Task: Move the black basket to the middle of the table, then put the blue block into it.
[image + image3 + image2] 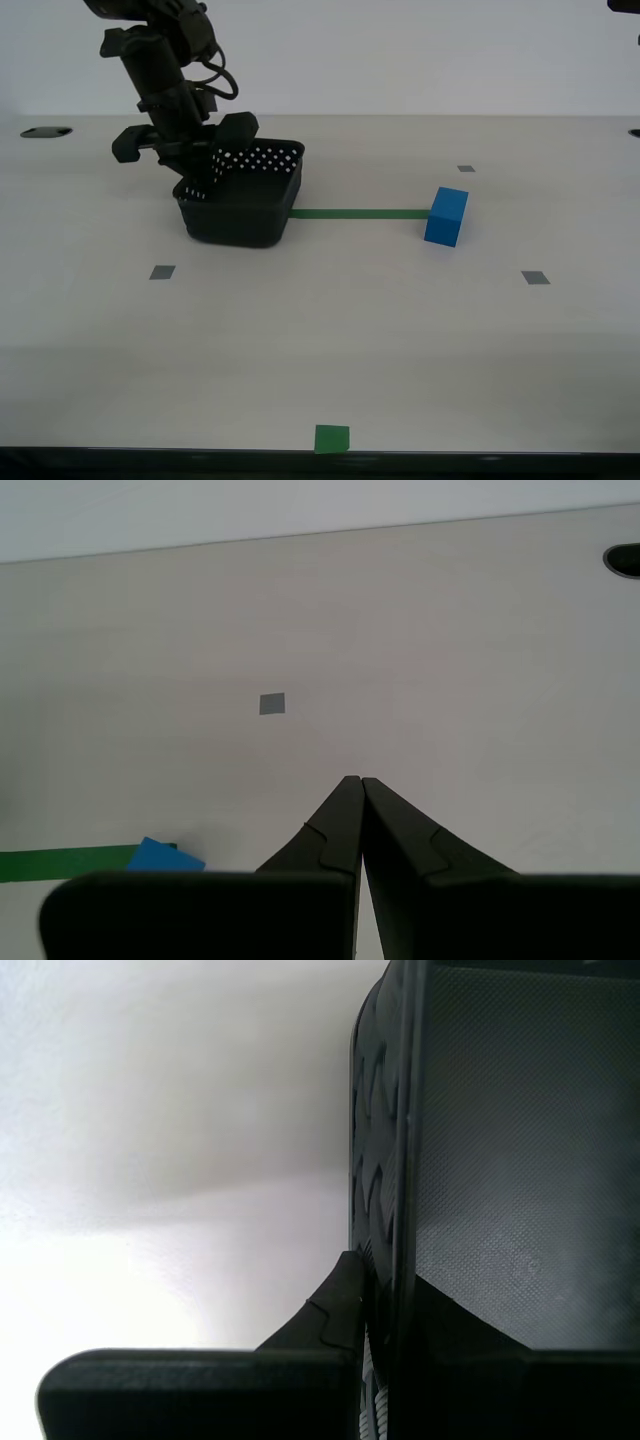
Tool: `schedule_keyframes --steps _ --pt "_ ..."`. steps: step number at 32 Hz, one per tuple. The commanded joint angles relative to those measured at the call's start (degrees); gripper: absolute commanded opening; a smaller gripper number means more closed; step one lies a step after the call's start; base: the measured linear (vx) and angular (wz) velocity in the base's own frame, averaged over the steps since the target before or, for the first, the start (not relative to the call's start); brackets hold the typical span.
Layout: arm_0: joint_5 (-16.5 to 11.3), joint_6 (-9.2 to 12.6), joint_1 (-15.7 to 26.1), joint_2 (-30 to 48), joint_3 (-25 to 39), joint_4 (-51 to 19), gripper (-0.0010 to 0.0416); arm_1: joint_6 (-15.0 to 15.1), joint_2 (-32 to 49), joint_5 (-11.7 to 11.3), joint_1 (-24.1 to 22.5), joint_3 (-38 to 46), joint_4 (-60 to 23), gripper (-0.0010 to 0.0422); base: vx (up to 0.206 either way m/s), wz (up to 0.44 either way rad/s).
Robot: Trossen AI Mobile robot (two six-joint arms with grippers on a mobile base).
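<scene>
The black basket [245, 205] stands on the table [350, 330] left of the middle, at the left end of a green tape strip [360, 213]. My second gripper [200, 175] is shut on the basket's left wall, which runs between its fingers in the second wrist view [400, 1160]. The blue block [446, 216] lies flat at the strip's right end, apart from the basket. My first gripper [360, 780] is shut and empty above the table. Its view shows the blue block [165, 856] low down, partly hidden.
Grey tape squares [162, 272] [535, 278] [466, 168] lie on the table, and one shows in the first wrist view [271, 704]. A green square [332, 438] sits at the front edge. A dark hole [45, 131] is at the far left.
</scene>
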Motion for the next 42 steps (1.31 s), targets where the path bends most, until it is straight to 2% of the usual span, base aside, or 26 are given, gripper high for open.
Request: schedule_keyframes --steps 1,3,5,10,13,14,16,17,18,22,26,30,32,36,37,40,42 --pt "-0.1 0.2 0.0 0.0 0.0 0.1 0.0000 -0.2 -0.1 1.9 -1.2 2.8 -2.8 -0.0002 0.000 0.000" --pt "-0.1 0.3 0.0 0.0 0.0 0.1 0.0000 -0.5 -0.1 5.1 -2.7 5.0 -3.9 -0.0002 0.000 0.000" --pt "-0.1 0.3 0.0 0.0 0.0 0.1 0.0000 -1.2 -0.1 6.4 -5.0 6.9 -4.0 -0.0002 0.000 0.000" --pt "-0.1 0.4 0.0 0.0 0.0 0.1 0.0000 -2.2 0.0 6.1 -10.4 8.3 -3.1 -0.0002 0.000 0.000" --pt "-0.1 0.5 0.0 0.0 0.0 0.1 0.0000 -3.8 0.4 5.9 -13.2 8.3 -0.5 -0.0002 0.000 0.000" --pt "-0.1 0.5 0.1 0.0 0.0 0.1 0.0000 -4.1 0.5 5.4 -14.0 8.3 0.0 -0.0002 0.000 0.000" --pt "-0.1 0.5 0.1 0.0 0.0 0.1 0.0000 -4.0 0.5 1.7 -14.7 8.3 0.5 -0.0002 0.000 0.000" --pt "-0.1 0.5 0.1 0.0 0.0 0.0 0.0000 -4.0 0.4 -1.3 -14.8 8.4 0.7 -0.0002 0.000 0.000" --pt "-0.1 0.5 0.1 0.0 0.0 0.0 0.0000 -3.9 0.4 -1.7 -14.8 8.5 0.7 -0.0002 0.000 0.000" --pt "-0.1 0.5 0.1 0.0 0.0 0.1 0.0000 -4.7 0.7 -2.1 -14.6 8.6 1.3 0.0000 0.000 0.000" --pt "-0.1 0.5 0.2 0.0 0.0 0.1 0.0000 -4.9 1.4 -0.8 -15.4 8.7 2.6 0.0000 0.000 0.000" --pt "-0.1 0.5 0.3 0.0 0.0 0.0 0.0000 -4.9 1.4 -0.8 -15.4 8.7 3.5 0.0004 0.000 0.000" --pt "-0.1 0.5 0.3 0.0 0.0 -0.1 0.0000 -4.9 1.7 -0.8 -15.5 8.7 3.2 0.0024 0.000 0.000" --pt "-0.1 0.5 0.4 0.0 0.0 -1.2 0.0000 -5.1 2.3 3.7 -15.5 8.7 3.0 0.0097 0.000 0.000" --pt "-0.1 0.5 0.4 0.0 0.0 -1.4 0.0001 -5.2 2.3 3.6 -15.5 8.7 3.4 0.0135 0.000 0.000" --pt "-0.7 0.6 0.4 0.0 0.0 -2.3 0.0000 -5.2 2.2 3.5 -15.5 8.8 3.5 0.0179 0.000 0.000" --pt "-2.7 0.9 0.4 0.0 0.0 -3.4 0.0000 -5.2 2.3 3.5 -15.5 8.8 3.6 0.0205 0.000 0.000"
